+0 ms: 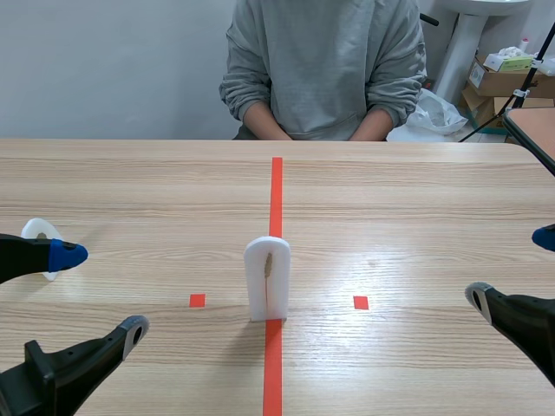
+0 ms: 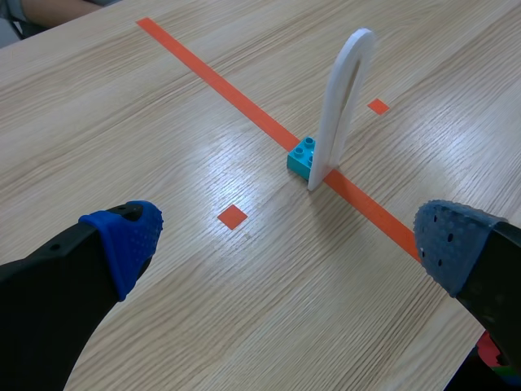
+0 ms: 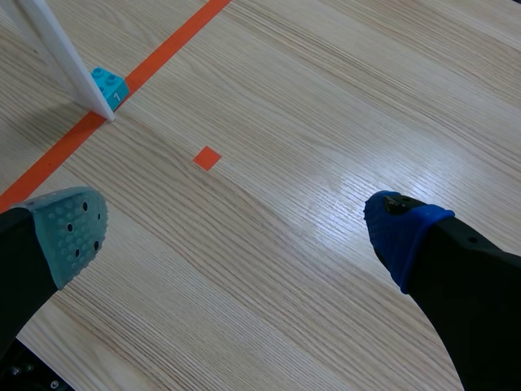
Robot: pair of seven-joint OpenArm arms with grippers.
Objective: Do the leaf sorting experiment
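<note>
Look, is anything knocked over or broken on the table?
Nothing stands out. The white stand is upright on the orange line, with a small teal brick at its foot. The left claw and right claw are open and hold nothing.

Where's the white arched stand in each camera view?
Scene view: white arched stand upright at table centre, on the long orange tape line.
Left wrist view: stand ahead of the left gripper, on that line, teal brick at its foot.
Right wrist view: stand ahead of the right gripper, only its lower part showing.
Shared landmark: the tape line.
</note>
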